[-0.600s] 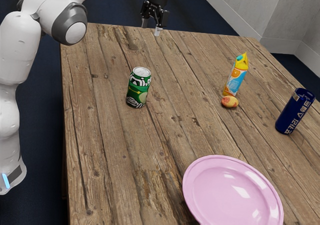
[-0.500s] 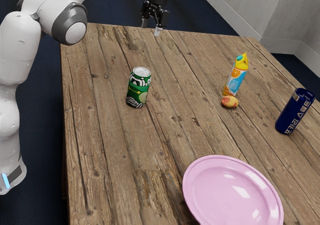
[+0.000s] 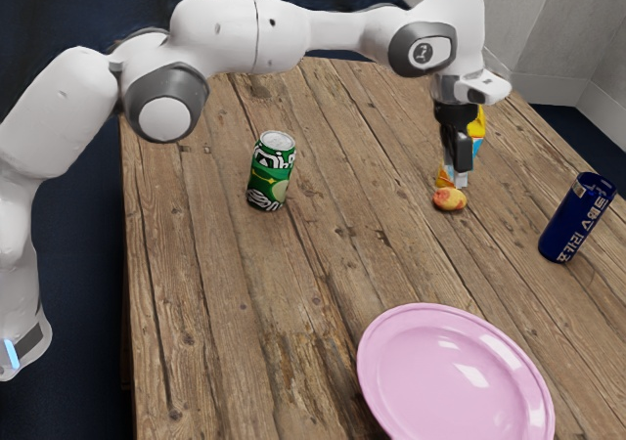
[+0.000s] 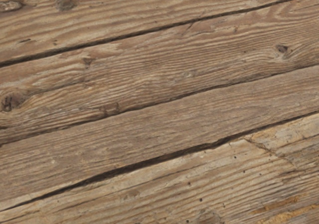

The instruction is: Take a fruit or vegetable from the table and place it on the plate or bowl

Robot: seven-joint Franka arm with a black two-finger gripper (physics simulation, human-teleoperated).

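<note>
Exterior view leaves the hand (image 3: 458, 174) hard to read: it points straight down, dark and edge-on, so whether it is spread or pressed together cannot be told. Just beneath its tip a small fruit (image 3: 450, 199), yellow with a red blush, lies on the table (image 3: 215, 293); whether the two touch cannot be made out. A yellow-and-blue juice carton (image 3: 479, 132) stands right behind the hand, largely covered by it. A green soda can (image 3: 271, 171) stands well off toward the exterior view's left of the hand, and a blue can (image 3: 576, 217) well off toward its right. A pink plate (image 3: 455, 376) lies well apart, nearer the camera than the hand, cut off at the lower edge. Under the hand, the wrist view shows weathered boards (image 4: 159, 104) with knots and dark gaps. Beyond the table are dark blue floor (image 3: 68, 264) and a pale wall (image 3: 548, 20).
</note>
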